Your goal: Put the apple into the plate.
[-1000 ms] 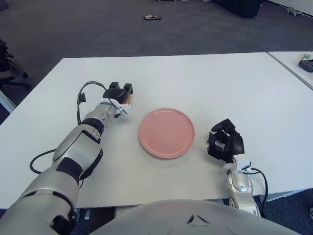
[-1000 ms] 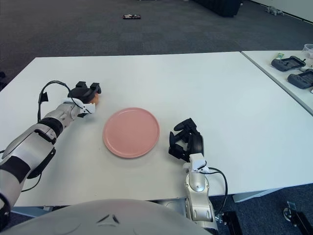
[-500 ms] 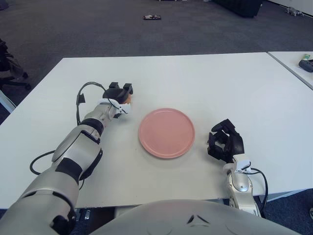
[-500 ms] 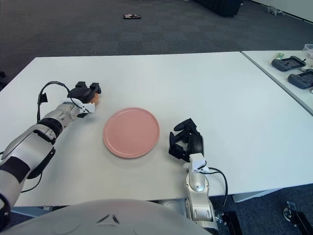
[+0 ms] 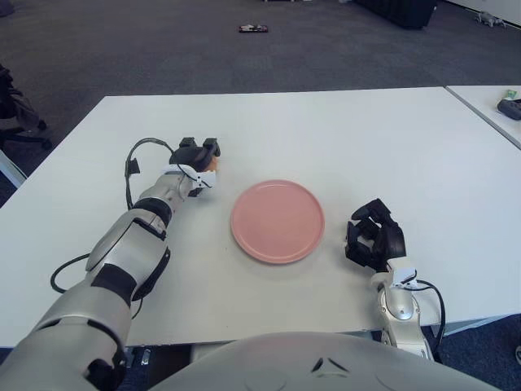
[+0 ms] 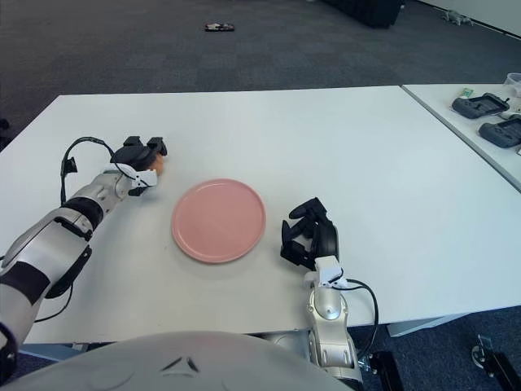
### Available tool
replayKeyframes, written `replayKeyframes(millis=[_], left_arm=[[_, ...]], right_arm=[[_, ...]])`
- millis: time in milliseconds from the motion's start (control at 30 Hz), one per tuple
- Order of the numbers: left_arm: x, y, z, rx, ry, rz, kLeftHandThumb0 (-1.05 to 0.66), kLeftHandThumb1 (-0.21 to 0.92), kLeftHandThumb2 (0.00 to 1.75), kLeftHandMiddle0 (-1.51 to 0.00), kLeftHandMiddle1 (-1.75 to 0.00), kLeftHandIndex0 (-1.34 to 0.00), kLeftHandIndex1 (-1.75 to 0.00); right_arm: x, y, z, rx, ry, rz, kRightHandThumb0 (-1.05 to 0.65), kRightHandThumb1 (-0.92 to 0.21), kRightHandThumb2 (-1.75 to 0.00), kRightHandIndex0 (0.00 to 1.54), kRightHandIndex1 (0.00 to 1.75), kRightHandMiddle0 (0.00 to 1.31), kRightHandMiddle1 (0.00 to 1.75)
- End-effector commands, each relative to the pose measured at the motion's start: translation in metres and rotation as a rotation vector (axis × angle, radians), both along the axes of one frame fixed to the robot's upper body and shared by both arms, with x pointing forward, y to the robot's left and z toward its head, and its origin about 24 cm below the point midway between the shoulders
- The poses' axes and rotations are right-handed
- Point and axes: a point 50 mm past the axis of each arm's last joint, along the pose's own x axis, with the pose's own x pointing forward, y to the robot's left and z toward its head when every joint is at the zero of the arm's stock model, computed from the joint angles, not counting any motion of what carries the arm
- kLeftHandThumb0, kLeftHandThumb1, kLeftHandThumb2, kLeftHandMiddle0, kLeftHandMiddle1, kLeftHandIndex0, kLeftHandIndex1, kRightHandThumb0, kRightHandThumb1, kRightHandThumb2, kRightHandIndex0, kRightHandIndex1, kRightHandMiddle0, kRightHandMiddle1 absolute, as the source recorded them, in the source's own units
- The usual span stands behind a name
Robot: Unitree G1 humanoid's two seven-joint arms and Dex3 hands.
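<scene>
A round pink plate [image 5: 278, 221] lies flat on the white table [image 5: 326, 138], near its middle front. My left hand [image 5: 199, 155] is to the left of the plate, its black fingers curled around a small orange-toned apple [image 5: 212, 163], of which only a sliver shows at the table surface. It also shows in the right eye view [image 6: 159, 163]. My right hand [image 5: 375, 239] rests to the right of the plate near the front edge, fingers curled and empty.
A second white table [image 6: 480, 114] at the far right holds dark controllers [image 6: 480, 105]. A small dark object [image 5: 253, 29] lies on the carpet far behind. A black cable [image 5: 134, 167] loops at my left wrist.
My left hand with the apple has shifted very slightly to the left. The right hand and the plate have not moved.
</scene>
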Motion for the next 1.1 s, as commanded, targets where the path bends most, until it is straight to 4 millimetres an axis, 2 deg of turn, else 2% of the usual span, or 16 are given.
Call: replayKeyframes(millis=[0, 133, 267, 667, 800, 1067], left_arm=[[-0.013, 0.008, -0.019, 0.002, 0.105, 0.037, 0.0, -0.05, 1.69, -0.94, -1.6, -0.65, -1.75], [-0.01, 0.008, -0.015, -0.027, 0.102, 0.047, 0.0, -0.05, 1.69, -0.94, -1.61, -0.66, -1.75], [-0.001, 0.006, 0.0, -0.094, 0.069, 0.035, 0.0, -0.05, 1.69, -0.93, -1.62, -0.66, -1.75], [0.008, 0.009, 0.025, -0.198, -0.01, 0.004, 0.0, -0.04, 1.68, -0.93, -1.6, -0.65, -1.75], [0.009, 0.014, 0.036, -0.254, -0.056, -0.003, 0.0, -0.04, 1.67, -0.93, -1.59, -0.65, -1.75], [0.007, 0.019, 0.047, -0.395, -0.143, 0.021, 0.0, -0.02, 1.66, -0.92, -1.59, -0.64, -1.75]], right_arm=[[0.003, -0.001, 0.003, 0.003, -0.031, 0.003, -0.43, -0.47, -1.13, 0.82, 1.68, 0.49, 1.75], [0.003, -0.001, 0.003, 0.008, -0.036, 0.005, -0.43, -0.47, -1.13, 0.82, 1.68, 0.49, 1.75], [0.004, -0.001, 0.003, 0.01, -0.041, 0.005, -0.43, -0.47, -1.13, 0.83, 1.68, 0.49, 1.75], [0.005, 0.0, 0.002, -0.001, -0.047, 0.0, -0.43, -0.48, -1.13, 0.82, 1.68, 0.49, 1.75], [0.006, 0.0, 0.002, -0.004, -0.046, 0.0, -0.43, -0.48, -1.12, 0.82, 1.68, 0.48, 1.75], [0.006, -0.001, 0.002, 0.002, -0.041, 0.002, -0.42, -0.5, -1.1, 0.8, 1.68, 0.47, 1.75]])
